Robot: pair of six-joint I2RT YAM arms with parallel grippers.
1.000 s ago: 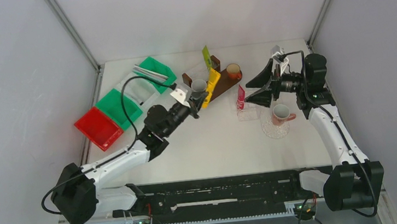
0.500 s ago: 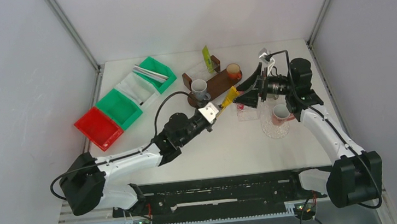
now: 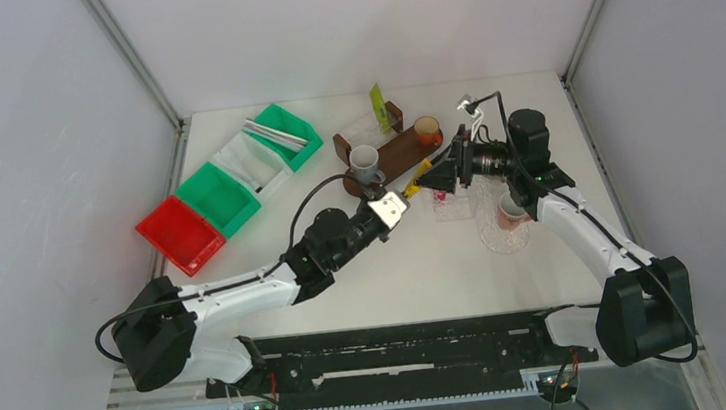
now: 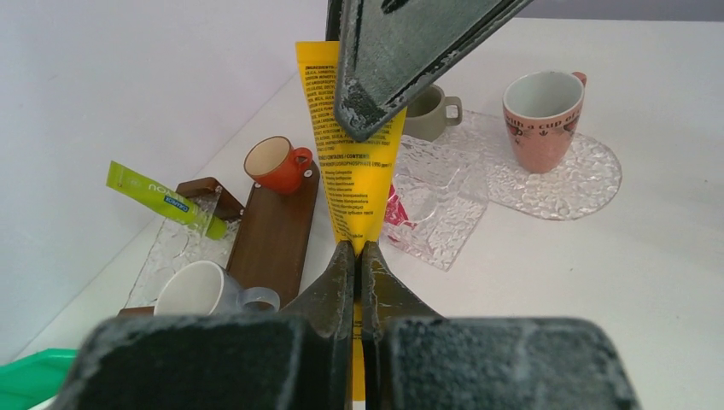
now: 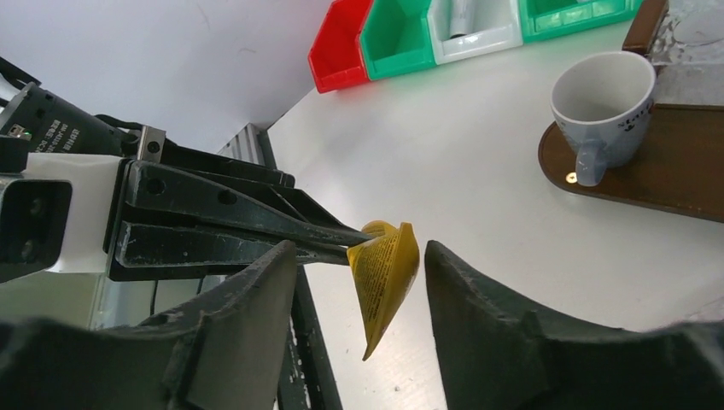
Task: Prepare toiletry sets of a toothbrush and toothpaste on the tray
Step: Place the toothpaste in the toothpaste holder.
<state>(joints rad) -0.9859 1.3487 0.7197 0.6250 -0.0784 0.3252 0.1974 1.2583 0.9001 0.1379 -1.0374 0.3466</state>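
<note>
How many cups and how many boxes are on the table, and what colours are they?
Cups: 4 (grey mug, orange cup, pink mug, brown-grey mug)
Boxes: 4 (red box, near green box, white box, far green box)
Total: 8

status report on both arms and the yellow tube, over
Left gripper, jaws shut on yellow tube. Right gripper, jaws open either side of the tube's free end, not yet closed. Nothing else between them.
</note>
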